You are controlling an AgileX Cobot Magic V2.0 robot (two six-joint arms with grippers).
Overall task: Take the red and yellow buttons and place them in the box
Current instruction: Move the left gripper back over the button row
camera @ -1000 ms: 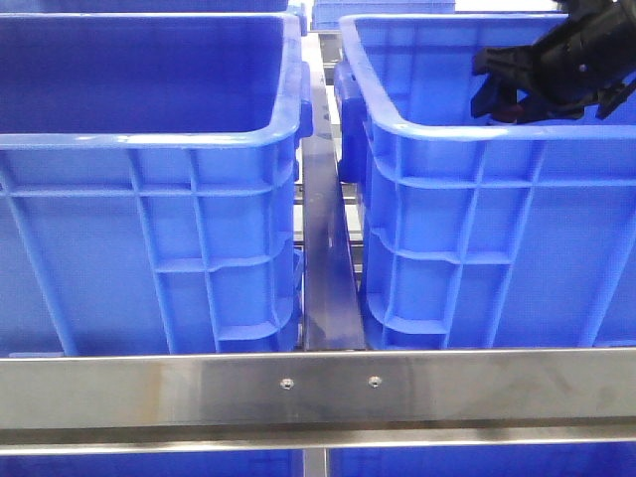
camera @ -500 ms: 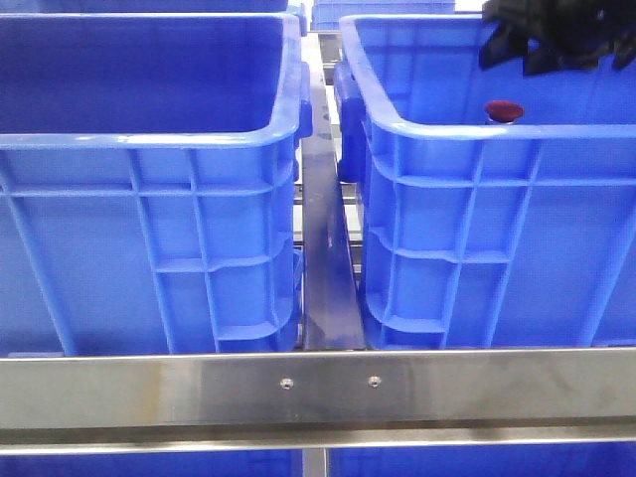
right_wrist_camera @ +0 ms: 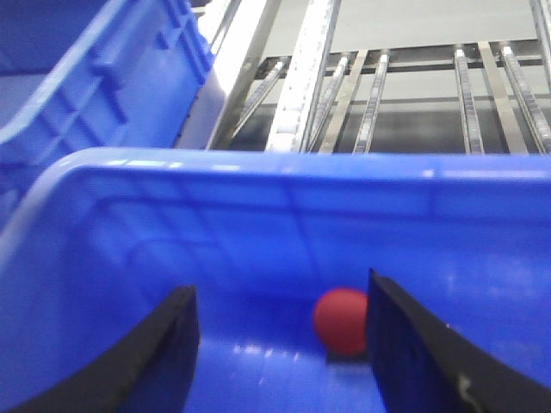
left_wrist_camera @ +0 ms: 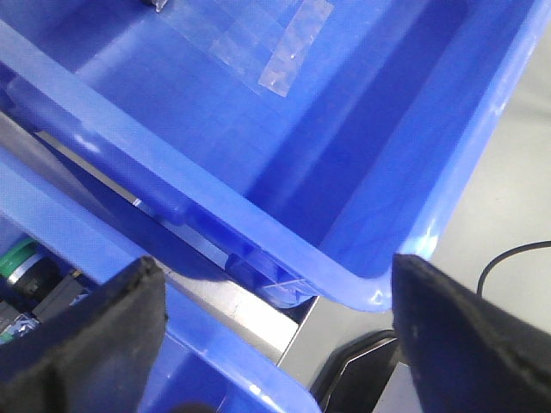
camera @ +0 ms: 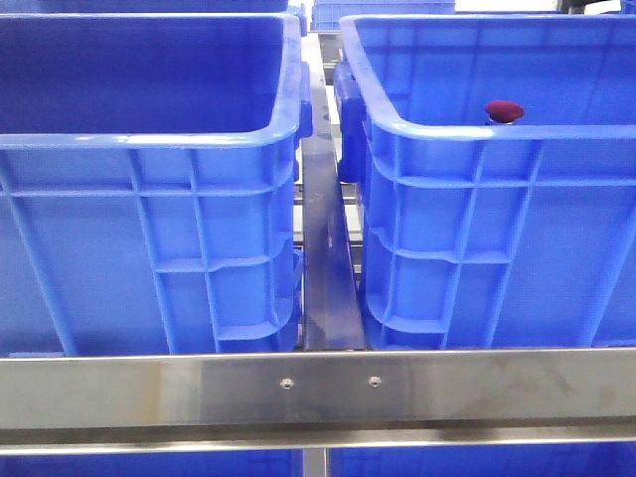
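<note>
The red button [camera: 504,110] stands inside the right-hand blue box [camera: 467,130], its dark red cap just showing over the near rim. In the right wrist view the red button [right_wrist_camera: 342,321] rests on the floor of the box [right_wrist_camera: 258,194]. My right gripper [right_wrist_camera: 280,344] hangs open above it with nothing between its fingers, and the cap lies close beside one fingertip [right_wrist_camera: 405,335]. My left gripper [left_wrist_camera: 275,331] is open and empty over the gap between two crates. No yellow button is in view. Neither gripper shows in the front view.
A second blue crate [camera: 149,134] stands at the left, with a steel rail [camera: 323,238] between the two and a steel bar [camera: 318,393] across the front. In the left wrist view one crate [left_wrist_camera: 284,249] has clear tape [left_wrist_camera: 284,52] on its floor; another holds green-capped parts [left_wrist_camera: 21,262].
My right gripper has risen up and out of the front view. It left the red button standing in the right box.
</note>
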